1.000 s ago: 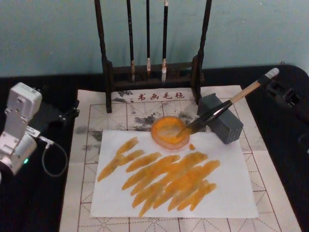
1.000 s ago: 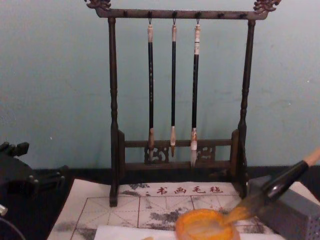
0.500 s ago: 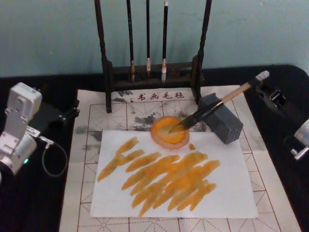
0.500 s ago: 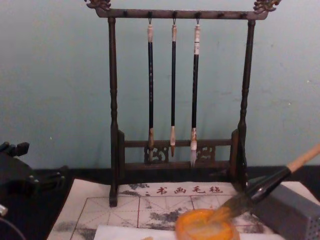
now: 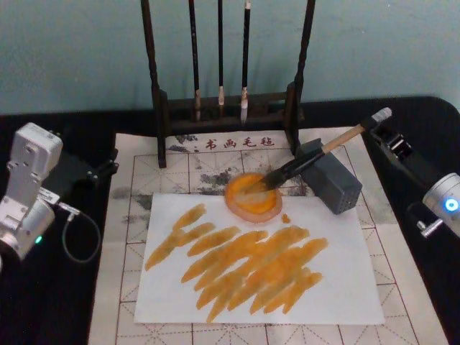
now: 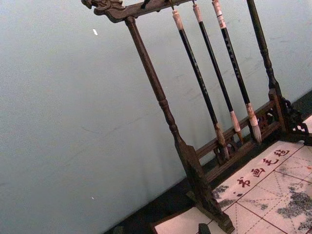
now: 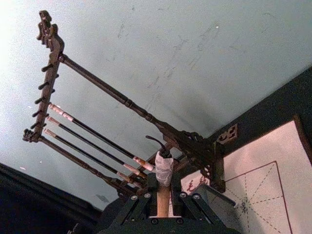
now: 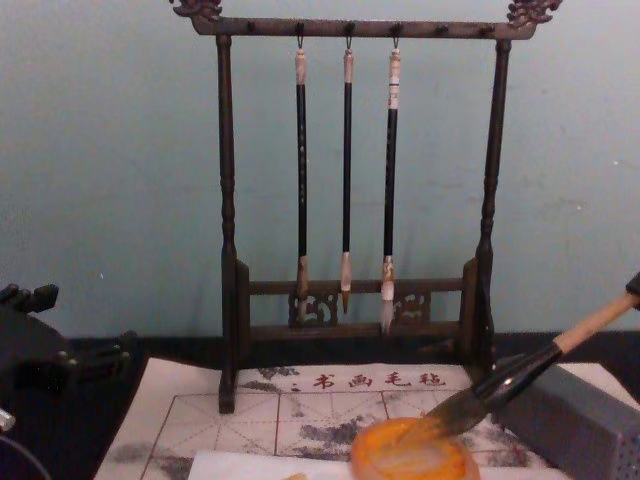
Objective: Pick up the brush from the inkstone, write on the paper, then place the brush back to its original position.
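At frame centre, orange-stroked white paper [image 5: 338, 287]; right pincer [image 5: 379, 123] clamped on the pale-handled calligraphy brush [image 5: 305, 162], tuft in the round orange inkstone [image 5: 248, 210]; release seemingly remains; left pincer [image 5: 100, 169] parked, frame left.

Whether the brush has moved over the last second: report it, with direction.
Yes. The brush, held in the right gripper, has slid toward the robot's left past the grey block, its tuft now farther over the inkstone.
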